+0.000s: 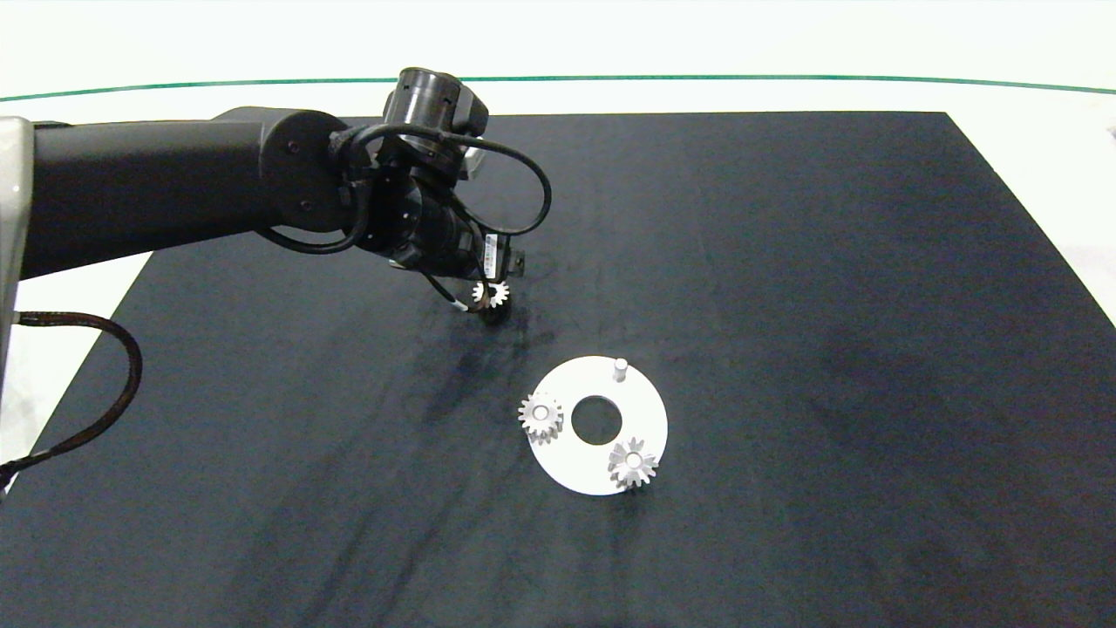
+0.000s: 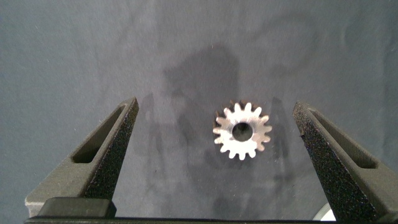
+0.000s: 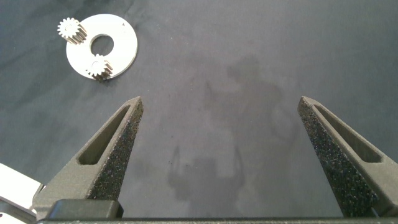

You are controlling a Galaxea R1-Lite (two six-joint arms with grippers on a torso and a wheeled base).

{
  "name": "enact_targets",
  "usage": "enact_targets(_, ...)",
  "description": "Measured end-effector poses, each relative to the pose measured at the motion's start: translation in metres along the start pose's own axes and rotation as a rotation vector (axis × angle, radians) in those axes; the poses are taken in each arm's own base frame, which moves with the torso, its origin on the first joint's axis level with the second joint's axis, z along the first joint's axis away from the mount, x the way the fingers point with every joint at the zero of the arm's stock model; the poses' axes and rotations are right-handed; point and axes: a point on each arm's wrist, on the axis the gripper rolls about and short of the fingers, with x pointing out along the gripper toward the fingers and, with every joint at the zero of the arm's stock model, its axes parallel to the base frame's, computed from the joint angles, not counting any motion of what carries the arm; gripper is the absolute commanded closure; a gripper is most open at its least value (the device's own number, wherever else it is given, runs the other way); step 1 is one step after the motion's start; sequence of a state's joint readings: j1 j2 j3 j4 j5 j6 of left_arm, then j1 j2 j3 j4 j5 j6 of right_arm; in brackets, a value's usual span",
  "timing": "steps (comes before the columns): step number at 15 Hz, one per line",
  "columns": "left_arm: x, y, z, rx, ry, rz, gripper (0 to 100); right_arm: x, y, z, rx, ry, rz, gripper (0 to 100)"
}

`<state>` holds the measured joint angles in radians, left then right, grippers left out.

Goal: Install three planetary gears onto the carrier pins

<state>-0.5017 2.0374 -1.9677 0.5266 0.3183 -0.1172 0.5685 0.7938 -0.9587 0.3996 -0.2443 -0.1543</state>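
A silvery planetary gear (image 2: 242, 130) lies flat on the dark mat, loose between the open fingers of my left gripper (image 2: 214, 104). From above, that gear (image 1: 490, 295) shows just under the left gripper (image 1: 493, 309), up and left of the white disc (image 1: 647, 408). Two other gears (image 1: 540, 417) (image 1: 633, 462) sit on carrier pins of the disc. The third pin (image 1: 621, 368) stands bare at the disc's far side. My right gripper (image 3: 221, 99) hangs open over bare mat, away from the disc (image 3: 124, 51), and is outside the head view.
The dark mat (image 1: 828, 349) covers most of the white table, whose edges show at the left, right and back. A black cable (image 1: 105, 401) loops over the mat's left edge.
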Motion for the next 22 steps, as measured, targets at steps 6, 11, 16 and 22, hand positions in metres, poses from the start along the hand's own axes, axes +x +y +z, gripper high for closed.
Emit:
enact_targets(6, 0.001, -0.009, -0.006, 0.003, 0.022, -0.016, 0, 0.000, 0.000, 0.000, -0.001, 0.000, 0.000, 0)
enact_targets(11, 0.009, -0.011, -0.010, 0.010, 0.040, -0.013, 0, 0.000, 0.000, 0.000, 0.000, 0.000, 0.000, 0)
enact_targets(16, 0.014, -0.006, -0.011, 0.005, 0.050, 0.002, 5, 0.000, 0.000, 0.000, 0.000, 0.000, 0.001, 0)
enact_targets(22, 0.018, -0.008, -0.018, 0.016, 0.076, 0.019, 17, 0.000, 0.000, 0.000, 0.000, 0.000, 0.000, 0)
